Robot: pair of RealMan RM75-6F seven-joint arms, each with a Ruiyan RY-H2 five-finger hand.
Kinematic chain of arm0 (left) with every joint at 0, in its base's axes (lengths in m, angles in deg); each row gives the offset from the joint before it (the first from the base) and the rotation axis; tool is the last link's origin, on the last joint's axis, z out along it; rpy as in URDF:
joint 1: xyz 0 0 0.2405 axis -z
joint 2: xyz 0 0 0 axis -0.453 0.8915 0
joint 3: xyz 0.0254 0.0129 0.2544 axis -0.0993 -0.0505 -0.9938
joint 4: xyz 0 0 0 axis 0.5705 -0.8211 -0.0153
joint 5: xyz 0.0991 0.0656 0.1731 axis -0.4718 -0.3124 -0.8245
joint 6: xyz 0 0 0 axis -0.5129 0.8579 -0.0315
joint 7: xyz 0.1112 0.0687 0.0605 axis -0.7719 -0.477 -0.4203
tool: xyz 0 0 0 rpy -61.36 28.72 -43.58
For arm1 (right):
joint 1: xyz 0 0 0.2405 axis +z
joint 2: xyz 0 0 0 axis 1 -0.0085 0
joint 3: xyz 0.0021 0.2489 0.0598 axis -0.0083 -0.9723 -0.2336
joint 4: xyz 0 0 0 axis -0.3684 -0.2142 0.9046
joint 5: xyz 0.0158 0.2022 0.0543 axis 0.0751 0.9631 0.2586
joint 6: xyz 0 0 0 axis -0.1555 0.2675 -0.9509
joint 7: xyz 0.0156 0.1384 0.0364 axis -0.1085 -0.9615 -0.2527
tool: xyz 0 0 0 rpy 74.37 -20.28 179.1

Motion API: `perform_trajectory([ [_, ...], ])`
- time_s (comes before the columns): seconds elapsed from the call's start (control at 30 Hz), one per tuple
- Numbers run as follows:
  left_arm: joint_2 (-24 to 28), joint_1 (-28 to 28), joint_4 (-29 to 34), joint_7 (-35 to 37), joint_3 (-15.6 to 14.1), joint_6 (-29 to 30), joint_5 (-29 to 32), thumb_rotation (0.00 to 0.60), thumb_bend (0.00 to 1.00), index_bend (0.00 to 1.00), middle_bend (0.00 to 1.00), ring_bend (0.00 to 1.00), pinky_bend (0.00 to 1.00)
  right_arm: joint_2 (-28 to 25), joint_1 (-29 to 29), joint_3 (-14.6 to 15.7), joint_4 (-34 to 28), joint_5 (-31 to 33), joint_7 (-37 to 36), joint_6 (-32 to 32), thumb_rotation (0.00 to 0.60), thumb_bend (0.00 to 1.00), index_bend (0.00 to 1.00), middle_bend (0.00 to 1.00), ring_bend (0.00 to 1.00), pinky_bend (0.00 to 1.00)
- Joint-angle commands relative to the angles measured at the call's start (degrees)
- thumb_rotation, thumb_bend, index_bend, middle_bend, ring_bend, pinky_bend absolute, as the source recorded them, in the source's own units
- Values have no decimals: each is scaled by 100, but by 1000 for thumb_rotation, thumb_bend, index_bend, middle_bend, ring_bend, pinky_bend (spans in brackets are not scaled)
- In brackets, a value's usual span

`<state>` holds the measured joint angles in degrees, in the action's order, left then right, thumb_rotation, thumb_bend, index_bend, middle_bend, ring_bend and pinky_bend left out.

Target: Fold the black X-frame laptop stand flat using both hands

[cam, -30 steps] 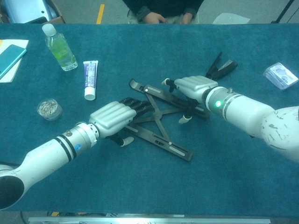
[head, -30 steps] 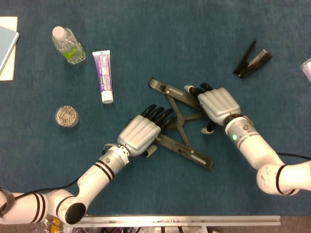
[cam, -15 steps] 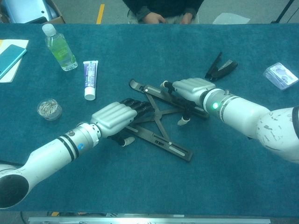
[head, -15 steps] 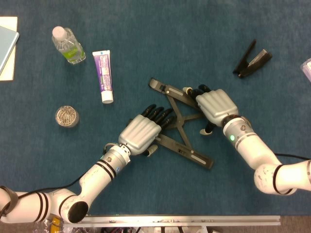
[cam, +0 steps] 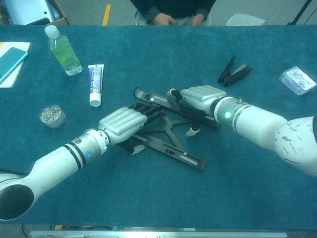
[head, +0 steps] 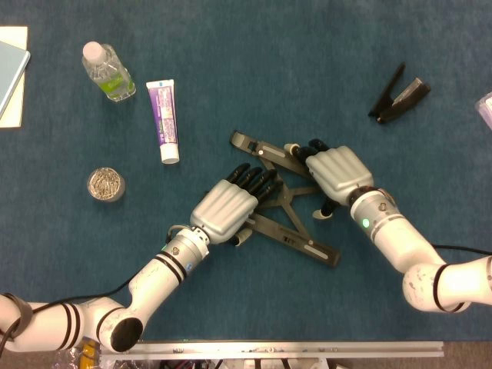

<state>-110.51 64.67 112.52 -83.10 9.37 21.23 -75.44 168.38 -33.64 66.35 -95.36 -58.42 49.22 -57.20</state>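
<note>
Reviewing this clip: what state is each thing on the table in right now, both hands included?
laptop stand: lying on the table, X-frame partly spread, not yet flat
left hand: fingers laid on the stand's left bar
right hand: fingers pressed on the stand's upper bar
water bottle: capped, standing upright
toothpaste tube: capped, lying flat
stapler: hinged open
round tin: upright, shiny contents showing
</note>
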Motion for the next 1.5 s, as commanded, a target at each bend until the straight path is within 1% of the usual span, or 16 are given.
perform_trajectory([
  [0.03,-19,3,-12,18,3,9,3,600,338,0,0,0,0,0,4,1,-37,-6,-10,-1,600,0,0,188,79,338],
  [0.8,-83,99,-146,67,123,-30,206,600,338,0,0,0,0,106,67,48,-246,-80,-13,-68,600,0,0,184,79,338],
  [1.0,-76,130,-159,39,141,-41,263,600,338,0,0,0,0,84,116,64,-394,45,106,-169,600,0,0,174,80,338],
  [1.33,-97,188,-186,-31,175,-63,379,600,338,0,0,0,0,159,157,66,-531,60,193,-300,600,0,0,254,91,338],
  [1.5,-101,218,-189,-52,183,-70,413,600,338,0,0,0,0,190,154,58,-556,23,149,-265,600,0,0,269,102,338],
])
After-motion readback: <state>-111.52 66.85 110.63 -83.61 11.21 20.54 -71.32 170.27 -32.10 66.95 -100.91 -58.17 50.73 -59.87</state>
